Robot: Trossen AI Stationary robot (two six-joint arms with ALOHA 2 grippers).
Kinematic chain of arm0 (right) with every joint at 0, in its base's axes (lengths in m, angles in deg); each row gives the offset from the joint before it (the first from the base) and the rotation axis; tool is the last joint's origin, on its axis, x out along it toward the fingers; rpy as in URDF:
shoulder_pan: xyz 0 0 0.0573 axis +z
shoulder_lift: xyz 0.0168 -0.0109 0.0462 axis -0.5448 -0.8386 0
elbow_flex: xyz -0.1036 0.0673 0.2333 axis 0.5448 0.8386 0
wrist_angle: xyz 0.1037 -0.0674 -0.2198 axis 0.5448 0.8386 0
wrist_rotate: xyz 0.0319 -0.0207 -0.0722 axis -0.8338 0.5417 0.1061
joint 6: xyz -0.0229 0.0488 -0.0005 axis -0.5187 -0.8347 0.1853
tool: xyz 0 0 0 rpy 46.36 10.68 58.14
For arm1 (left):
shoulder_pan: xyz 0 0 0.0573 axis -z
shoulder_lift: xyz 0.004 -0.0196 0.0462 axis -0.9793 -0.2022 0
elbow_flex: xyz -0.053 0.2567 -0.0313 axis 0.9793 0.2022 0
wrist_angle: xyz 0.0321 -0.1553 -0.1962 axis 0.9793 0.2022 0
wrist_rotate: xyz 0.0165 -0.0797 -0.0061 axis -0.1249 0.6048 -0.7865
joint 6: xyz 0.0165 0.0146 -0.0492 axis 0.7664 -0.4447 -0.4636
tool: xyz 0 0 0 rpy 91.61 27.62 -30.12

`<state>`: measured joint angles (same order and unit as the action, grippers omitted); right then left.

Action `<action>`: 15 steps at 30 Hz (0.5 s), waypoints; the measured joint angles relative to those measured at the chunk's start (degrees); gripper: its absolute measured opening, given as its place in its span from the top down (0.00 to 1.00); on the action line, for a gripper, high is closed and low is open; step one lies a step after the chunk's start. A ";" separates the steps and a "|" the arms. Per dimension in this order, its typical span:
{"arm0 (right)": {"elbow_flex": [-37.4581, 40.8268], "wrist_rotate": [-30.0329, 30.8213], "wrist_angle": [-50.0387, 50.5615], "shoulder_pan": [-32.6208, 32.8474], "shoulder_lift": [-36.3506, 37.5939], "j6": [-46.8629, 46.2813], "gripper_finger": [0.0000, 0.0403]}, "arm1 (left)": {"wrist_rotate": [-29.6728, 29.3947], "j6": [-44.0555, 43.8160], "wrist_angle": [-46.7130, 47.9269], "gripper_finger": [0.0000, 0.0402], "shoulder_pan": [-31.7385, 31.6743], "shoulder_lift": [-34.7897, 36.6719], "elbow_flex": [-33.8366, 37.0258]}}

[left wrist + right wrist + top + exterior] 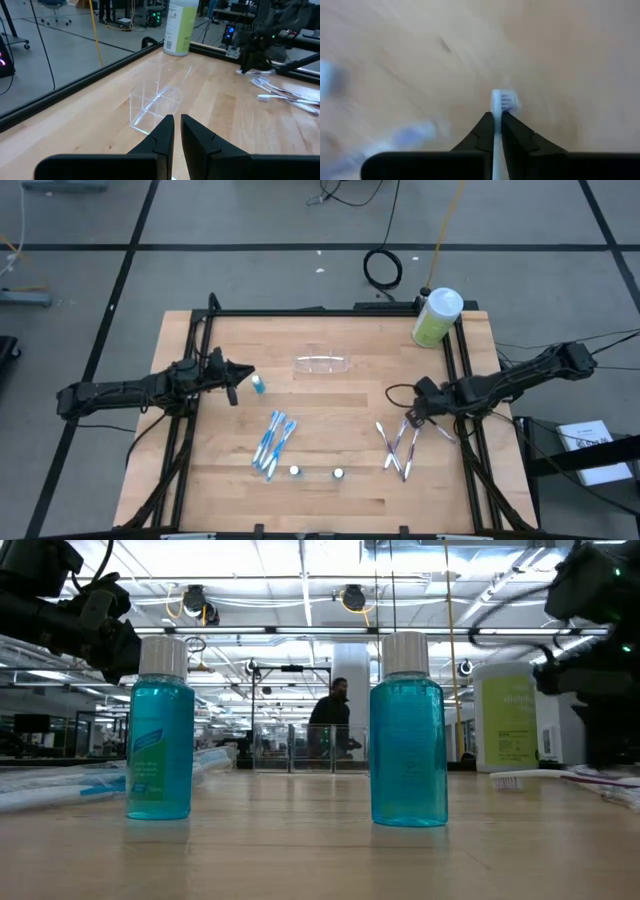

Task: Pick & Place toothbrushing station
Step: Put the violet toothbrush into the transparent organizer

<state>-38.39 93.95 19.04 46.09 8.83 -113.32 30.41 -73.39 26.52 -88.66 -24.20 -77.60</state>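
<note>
— Station position? 
— Clear toothbrushing station (322, 363) lies near the table's (330, 500) far edge, midway across, nothing holding it.
— Grippers?
— Right gripper (496, 116) is clamped on a white toothbrush (504, 99) by the right edge; left gripper (176, 125) is nearly closed, empty, near the left edge.

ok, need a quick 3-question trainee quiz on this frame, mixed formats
1. True or false: the right gripper has its fingers shut on a toothbrush.
2. Multiple choice: the clear tray sits (A) empty, in the far middle of the table; (B) under the right arm; (C) holding the blue tubes.
3. Fill in: the green bottle stands at the table's far ____ corner.

Key: 1 true; 2 A; 3 right. The left gripper waits shut, pointing at the tray.
</note>
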 joint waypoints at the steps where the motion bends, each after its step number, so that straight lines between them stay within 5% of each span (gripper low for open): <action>1: -0.55 0.99 -1.78 -0.03 0.07 1.76 0.98 | 0.00 0.06 0.02 0.91 0.00 0.00 0.00; 15: -5.46 7.84 -39.06 -4.69 2.01 39.62 0.98 | -0.12 1.97 -0.05 0.91 0.00 0.02 0.00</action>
<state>-43.85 101.79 -20.03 41.40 10.83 -73.69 30.29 -71.42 26.47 -88.66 -24.17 -77.60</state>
